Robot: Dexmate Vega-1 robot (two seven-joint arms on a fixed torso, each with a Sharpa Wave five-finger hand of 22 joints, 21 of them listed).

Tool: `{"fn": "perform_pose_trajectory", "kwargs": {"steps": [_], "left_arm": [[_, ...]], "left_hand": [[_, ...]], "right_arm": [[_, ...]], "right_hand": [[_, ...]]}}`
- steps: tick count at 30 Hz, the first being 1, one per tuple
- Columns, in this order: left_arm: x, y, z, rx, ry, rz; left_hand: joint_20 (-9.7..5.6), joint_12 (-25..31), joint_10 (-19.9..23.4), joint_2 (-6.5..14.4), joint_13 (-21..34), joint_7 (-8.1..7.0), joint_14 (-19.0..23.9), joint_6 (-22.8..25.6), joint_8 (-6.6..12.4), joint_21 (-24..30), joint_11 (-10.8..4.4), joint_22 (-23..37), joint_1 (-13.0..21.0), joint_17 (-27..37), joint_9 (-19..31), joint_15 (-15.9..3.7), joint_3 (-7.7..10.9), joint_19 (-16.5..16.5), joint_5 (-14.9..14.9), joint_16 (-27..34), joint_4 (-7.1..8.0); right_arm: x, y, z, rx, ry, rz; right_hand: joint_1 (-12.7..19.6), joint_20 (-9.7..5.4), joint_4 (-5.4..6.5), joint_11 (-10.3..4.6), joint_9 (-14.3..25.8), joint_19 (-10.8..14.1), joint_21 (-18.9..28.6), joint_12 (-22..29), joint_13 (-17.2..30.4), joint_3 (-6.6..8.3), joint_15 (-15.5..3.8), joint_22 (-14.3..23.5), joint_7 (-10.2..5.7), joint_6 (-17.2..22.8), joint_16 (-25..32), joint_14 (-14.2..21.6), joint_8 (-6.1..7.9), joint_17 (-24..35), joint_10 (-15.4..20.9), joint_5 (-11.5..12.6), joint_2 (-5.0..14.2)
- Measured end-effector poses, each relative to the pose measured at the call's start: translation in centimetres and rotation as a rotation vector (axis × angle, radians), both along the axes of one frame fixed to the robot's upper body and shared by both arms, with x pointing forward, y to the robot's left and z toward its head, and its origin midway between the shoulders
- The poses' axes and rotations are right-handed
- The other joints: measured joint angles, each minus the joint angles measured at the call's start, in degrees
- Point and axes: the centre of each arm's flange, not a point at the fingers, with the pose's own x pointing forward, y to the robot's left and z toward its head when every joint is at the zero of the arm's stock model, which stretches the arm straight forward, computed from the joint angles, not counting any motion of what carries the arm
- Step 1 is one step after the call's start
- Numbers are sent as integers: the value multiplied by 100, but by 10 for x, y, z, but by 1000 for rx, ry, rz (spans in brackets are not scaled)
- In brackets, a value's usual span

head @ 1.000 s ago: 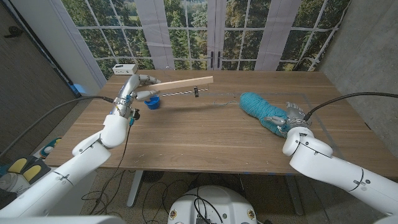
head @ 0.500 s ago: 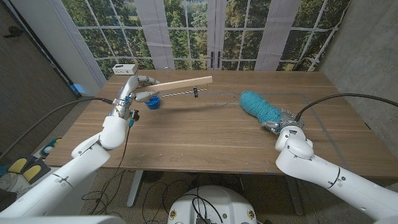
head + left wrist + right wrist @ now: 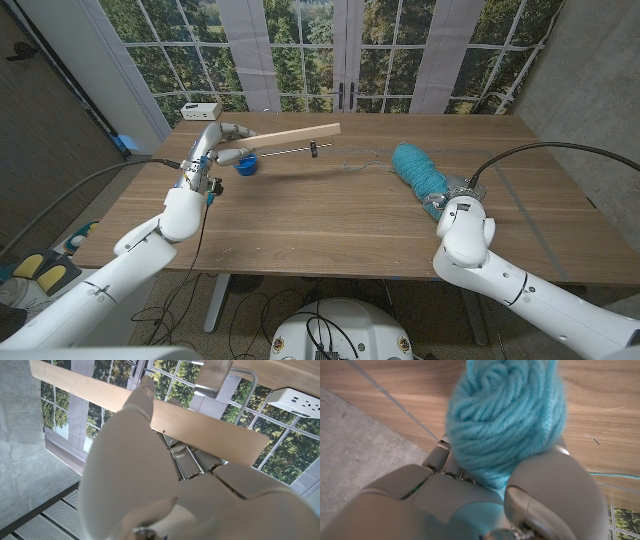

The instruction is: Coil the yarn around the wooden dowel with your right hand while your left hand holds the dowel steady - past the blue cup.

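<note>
Left hand [image 3: 222, 141] grips the wooden dowel [image 3: 295, 135] near its left end, lifted off the table [image 3: 300, 215] by the far left corner, just above the blue cup [image 3: 244, 165]. The stick juts toward the table's middle, so its free end is exposed for wrapping. Right hand [image 3: 448, 196] has its fingers closed around the teal yarn [image 3: 418, 172] at the right side of the table; the skein fills its grasp in the right wrist view. A thin strand seems to trail across the table toward the dowel. No coils on the dowel yet, I'd judge; yarn and dowel sit well apart.
</note>
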Motion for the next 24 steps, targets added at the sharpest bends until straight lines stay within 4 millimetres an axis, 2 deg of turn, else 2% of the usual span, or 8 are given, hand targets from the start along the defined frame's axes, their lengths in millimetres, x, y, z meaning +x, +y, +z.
{"fn": "perform_pose_trajectory", "kwargs": {"steps": [3,6,10,11,15,19,20,24], "left_arm": [[0,0,0,0,0,0],[0,0,0,1,1,0],[0,0,0,1,1,0],[1,0,-1,3,8,2],[1,0,2,8,16,2],[-1,-2,6,15,6,-2],[1,-1,6,17,27,-1],[1,-1,10,18,41,-7]], "left_hand": [[22,-20,0,2,0,0,0,0,-1,0,0,-1,-3,7,-1,0,0,-23,0,-4,0],[30,-20,0,3,0,0,0,0,-2,43,0,-5,-3,7,-1,0,0,-30,0,-4,0],[30,-41,0,3,0,0,13,0,-5,43,0,-9,-3,7,-2,13,0,-30,-1,-11,0],[19,-41,0,3,0,0,13,0,-5,43,0,-9,-3,7,-3,12,0,-41,-1,-16,0],[1,-64,0,3,26,1,13,0,-7,44,0,-14,-3,32,-4,12,0,-60,-1,-21,0],[1,-64,0,3,27,1,12,0,-22,84,0,-37,-3,34,-6,11,0,-61,-11,-43,0],[1,-64,0,3,26,1,12,0,-22,84,0,-39,-3,37,-5,11,0,-61,-11,-55,0],[1,-85,0,3,26,1,13,0,-48,84,0,-37,-3,39,24,11,0,-60,-12,-64,0]], "right_arm": [[-3,1,3,-30,-49,-12],[-6,3,5,-64,-101,-19],[-8,8,16,-113,-191,-8],[-9,9,6,-107,-192,-8],[-10,13,3,-105,-258,20],[-10,24,11,-131,-345,70],[-12,17,6,-95,-355,49],[-15,20,12,-90,-455,67]], "right_hand": [[83,-95,2,41,19,-56,28,112,96,3,1,56,34,156,164,60,12,204,144,-39,-83],[135,-101,3,59,73,-107,72,186,165,4,-12,91,13,216,219,70,12,329,165,-48,-135],[165,-99,4,49,122,-123,79,236,233,4,-12,125,35,239,220,70,43,411,174,-49,-165],[165,-99,4,50,135,-123,110,258,250,4,-12,140,41,246,254,70,43,443,174,-49,-165],[226,-98,20,49,215,-186,178,370,375,-12,-12,191,30,319,393,70,43,617,174,-49,-226],[263,-98,42,49,293,-185,245,488,516,-73,-12,248,44,351,541,70,43,827,174,-14,-263],[263,-98,41,49,300,-185,253,508,541,-74,-12,250,45,352,553,70,43,872,174,-13,-263],[283,-98,53,48,338,-185,293,569,628,-109,-11,250,35,422,617,71,41,984,174,28,-283]]}}
